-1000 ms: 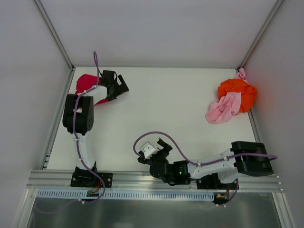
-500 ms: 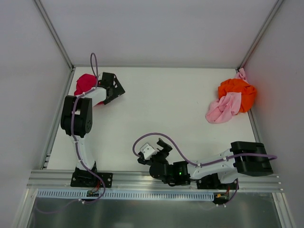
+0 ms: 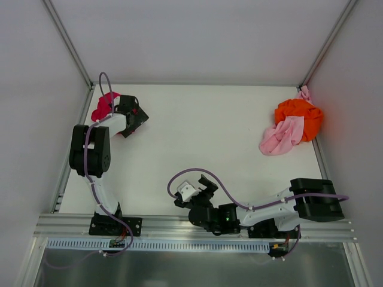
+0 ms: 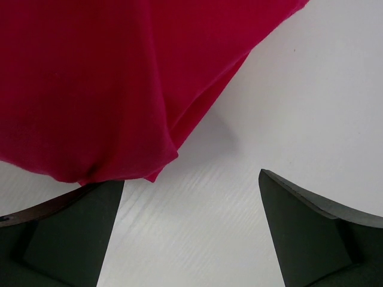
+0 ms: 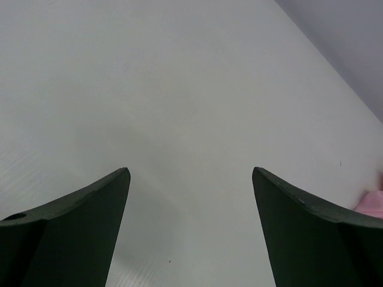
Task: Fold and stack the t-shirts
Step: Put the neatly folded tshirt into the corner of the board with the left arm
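Left claw (image 4: 191, 179) sat spread beside crumpled crimson cloth t-shirt (image 3: 103, 106), tabletop's (image 3: 209, 131) 10 o'clock. Right claw (image 3: 206, 185) sat spread, empty, at 6. Orange cloth t-shirt (image 3: 297, 112) and pale pink cloth t-shirt (image 3: 280, 137) lay at 2.

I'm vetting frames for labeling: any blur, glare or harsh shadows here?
Top view: even, soft light, sharp, no glare. Left wrist: crimson t-shirt crisp, casting a soft shadow on the table; left claw nearly black, detail lost. Right wrist: evenly lit, no glare.

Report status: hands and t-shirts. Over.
Left hand open, at crimson t-shirt edge, no grip. Right hand open, empty. Orange t-shirt and pink t-shirt heaped, far right corner. Nothing blocking.
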`<action>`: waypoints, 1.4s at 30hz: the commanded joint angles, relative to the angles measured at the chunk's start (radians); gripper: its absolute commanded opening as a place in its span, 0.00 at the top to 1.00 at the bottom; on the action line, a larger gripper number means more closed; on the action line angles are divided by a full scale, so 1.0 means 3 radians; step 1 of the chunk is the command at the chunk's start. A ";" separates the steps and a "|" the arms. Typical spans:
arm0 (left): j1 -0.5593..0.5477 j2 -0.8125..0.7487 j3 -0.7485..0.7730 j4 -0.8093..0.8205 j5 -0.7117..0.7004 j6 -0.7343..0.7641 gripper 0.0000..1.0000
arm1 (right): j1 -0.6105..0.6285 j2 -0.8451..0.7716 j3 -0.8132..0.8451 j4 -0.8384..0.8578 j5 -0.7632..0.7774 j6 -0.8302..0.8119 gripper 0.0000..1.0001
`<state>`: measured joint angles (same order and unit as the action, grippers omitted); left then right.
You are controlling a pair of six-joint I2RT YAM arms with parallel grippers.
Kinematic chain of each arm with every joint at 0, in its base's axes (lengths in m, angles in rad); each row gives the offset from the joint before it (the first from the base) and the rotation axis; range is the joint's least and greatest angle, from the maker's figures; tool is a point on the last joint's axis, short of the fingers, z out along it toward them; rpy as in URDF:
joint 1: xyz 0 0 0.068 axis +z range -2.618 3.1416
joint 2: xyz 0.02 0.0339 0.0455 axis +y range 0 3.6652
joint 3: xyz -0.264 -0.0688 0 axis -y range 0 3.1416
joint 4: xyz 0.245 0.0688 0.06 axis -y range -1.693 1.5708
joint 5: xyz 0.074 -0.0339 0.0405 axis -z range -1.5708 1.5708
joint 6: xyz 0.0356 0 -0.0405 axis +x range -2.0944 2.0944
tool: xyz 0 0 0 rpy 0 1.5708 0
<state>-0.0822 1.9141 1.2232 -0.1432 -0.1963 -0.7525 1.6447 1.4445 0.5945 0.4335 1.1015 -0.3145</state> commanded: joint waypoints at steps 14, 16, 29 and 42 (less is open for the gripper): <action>-0.0278 0.0001 0.0390 0.0524 0.1017 0.0534 0.01 | 0.0014 0.0222 0.0125 0.0109 0.0179 0.0108 0.11; -0.0278 0.0108 0.0473 0.0498 0.1068 0.0534 0.01 | 0.0014 0.0201 0.0120 0.0084 0.0209 0.0108 0.11; -0.0176 0.0727 0.1292 -0.0284 0.0425 0.0320 0.01 | 0.0030 -0.0075 0.0028 -0.0264 0.0332 0.0332 0.11; 0.0212 0.0569 0.0965 -0.0351 0.0322 0.0018 0.01 | 0.0071 -0.0121 0.0048 -0.0412 0.0475 0.0511 0.11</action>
<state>-0.0376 2.1246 1.5406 -0.2146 -0.0647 -0.7223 1.6573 1.4387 0.5964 0.2951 1.1824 -0.2157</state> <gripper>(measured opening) 0.987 0.889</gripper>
